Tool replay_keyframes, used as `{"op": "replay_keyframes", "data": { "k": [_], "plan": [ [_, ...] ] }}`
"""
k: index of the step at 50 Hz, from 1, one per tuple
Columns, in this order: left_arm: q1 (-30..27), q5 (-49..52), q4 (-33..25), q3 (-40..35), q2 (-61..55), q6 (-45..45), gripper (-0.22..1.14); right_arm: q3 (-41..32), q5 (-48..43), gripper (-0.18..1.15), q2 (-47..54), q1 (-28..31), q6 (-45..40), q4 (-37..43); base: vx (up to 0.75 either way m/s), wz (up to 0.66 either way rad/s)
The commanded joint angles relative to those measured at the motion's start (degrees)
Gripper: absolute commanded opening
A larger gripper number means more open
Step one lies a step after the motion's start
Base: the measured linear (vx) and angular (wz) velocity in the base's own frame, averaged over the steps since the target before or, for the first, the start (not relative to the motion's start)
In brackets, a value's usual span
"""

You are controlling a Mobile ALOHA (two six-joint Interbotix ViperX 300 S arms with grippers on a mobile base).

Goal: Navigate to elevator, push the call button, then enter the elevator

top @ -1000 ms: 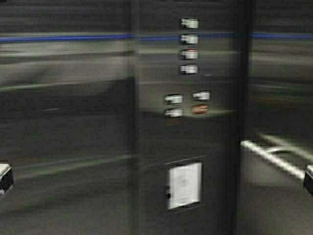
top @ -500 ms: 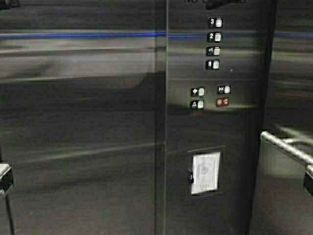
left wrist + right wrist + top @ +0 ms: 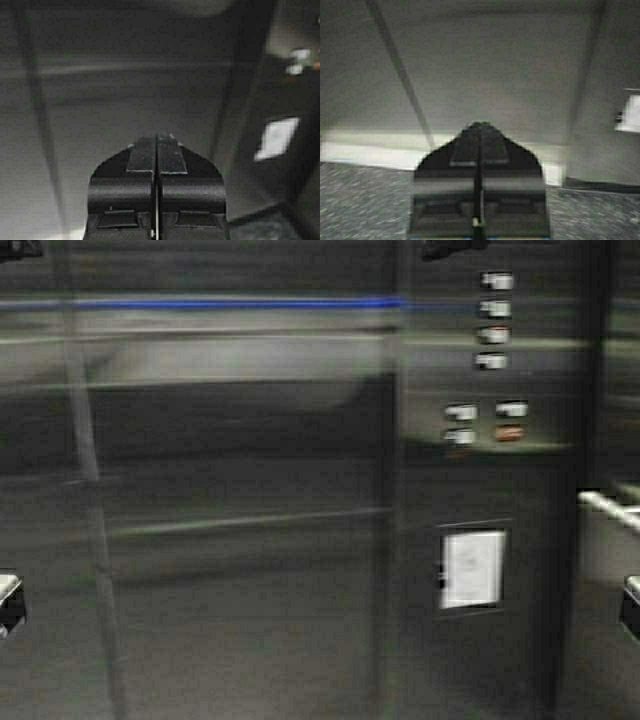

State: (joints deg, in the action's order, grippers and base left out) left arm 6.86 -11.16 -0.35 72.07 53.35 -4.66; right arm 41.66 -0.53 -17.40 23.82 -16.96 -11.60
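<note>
I am inside the elevator, facing its brushed steel wall panels [image 3: 240,440]. The call button is out of view. My left gripper [image 3: 156,137] is shut with nothing in it and points at a bare steel panel [image 3: 125,90]. My right gripper [image 3: 480,125] is also shut and empty, held above the speckled floor [image 3: 365,200] in front of the wall [image 3: 490,65]. In the high view only the tips of both arms show, low at the left edge [image 3: 8,602] and the right edge [image 3: 630,605].
A steel control panel with several floor buttons [image 3: 492,335] stands at the right, with a white notice [image 3: 472,568] below them. A flat metal handrail [image 3: 608,508] runs along the right wall. A vertical seam [image 3: 90,490] crosses the left panel.
The button panel, notice and handrail have slid to the right in the high view, so the robot has turned or moved to the left. Both grippers stay shut.
</note>
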Motion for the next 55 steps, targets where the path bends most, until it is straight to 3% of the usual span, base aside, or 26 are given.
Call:
{"op": "replay_keyframes", "data": {
  "k": [1, 18, 41, 55],
  "plan": [
    [-0.1, 0.5, 0.2, -1.7, -0.5, 0.4, 0.02, -0.6, -0.5, 0.06, -0.8, 0.1, 0.0, -0.1, -0.15, 0.33],
    [-0.1, 3.1, 0.4, -3.6, -1.5, 6.9, 0.02, -0.3, -0.5, 0.06, -1.8, 0.1, 0.0, -0.1, -0.13, 0.4],
    [-0.1, 3.2, -0.3, -15.6, -11.8, 6.6, 0.02, -0.4, -0.5, 0.06, -3.5, 0.1, -0.1, -0.1, -0.08, 0.25],
    [-0.1, -1.8, -0.1, -13.4, -15.1, 6.7, 0.02, -0.3, -0.5, 0.06, -5.4, 0.2, -0.1, 0.0, -0.01, 0.03]
  ]
}}
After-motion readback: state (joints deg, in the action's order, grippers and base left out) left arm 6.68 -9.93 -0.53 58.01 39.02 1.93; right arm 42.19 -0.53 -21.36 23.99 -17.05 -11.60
